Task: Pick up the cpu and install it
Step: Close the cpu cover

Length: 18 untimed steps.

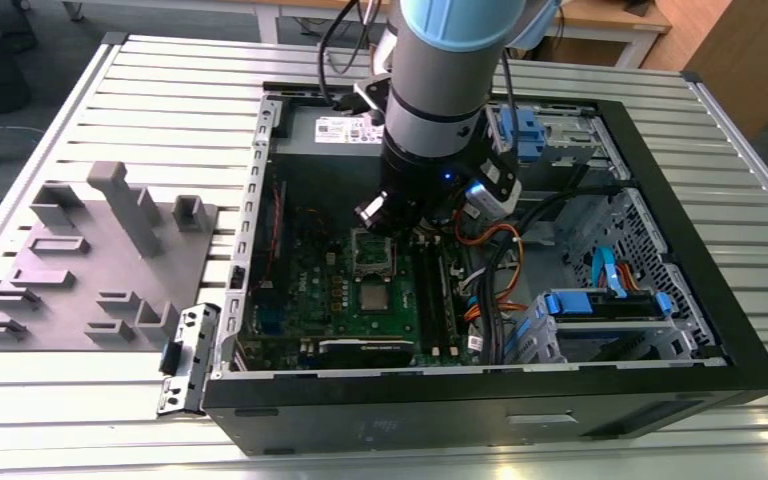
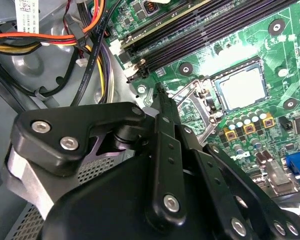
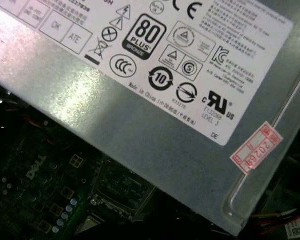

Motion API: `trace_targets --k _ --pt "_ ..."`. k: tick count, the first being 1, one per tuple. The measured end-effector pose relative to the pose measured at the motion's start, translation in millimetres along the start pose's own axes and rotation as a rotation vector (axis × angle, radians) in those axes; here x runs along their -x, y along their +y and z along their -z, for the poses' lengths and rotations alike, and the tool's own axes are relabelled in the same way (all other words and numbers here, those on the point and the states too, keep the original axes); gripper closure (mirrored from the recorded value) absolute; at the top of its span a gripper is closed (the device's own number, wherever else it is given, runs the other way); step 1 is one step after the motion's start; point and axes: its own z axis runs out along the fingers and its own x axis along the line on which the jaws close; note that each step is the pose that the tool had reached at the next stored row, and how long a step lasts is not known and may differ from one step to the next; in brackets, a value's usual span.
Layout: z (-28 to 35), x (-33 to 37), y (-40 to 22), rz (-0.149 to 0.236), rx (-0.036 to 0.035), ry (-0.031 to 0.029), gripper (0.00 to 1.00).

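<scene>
Cpu, the small flat silver-grey square chip, is seated flat in the open metal-framed socket, as installing requires, near the black gripper, which is shut on nothing.

You're looking at a robotics lab or test workshop, not a home: a slatted aluminium bench carries an opened desktop computer case and a grey moulded parts fixture; an industrial robot arm stands over them; behind, plain wooden desks line a grey floor.
</scene>
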Motion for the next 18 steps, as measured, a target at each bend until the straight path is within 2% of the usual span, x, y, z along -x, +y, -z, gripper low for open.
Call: trace_targets --k 11,18 --pt "0.6 -0.7 -1.2 0.062 0.0019 0.0045 0.89" --pt "1.3 -1.3 -2.0 0.086 0.0026 0.0065 0.89"
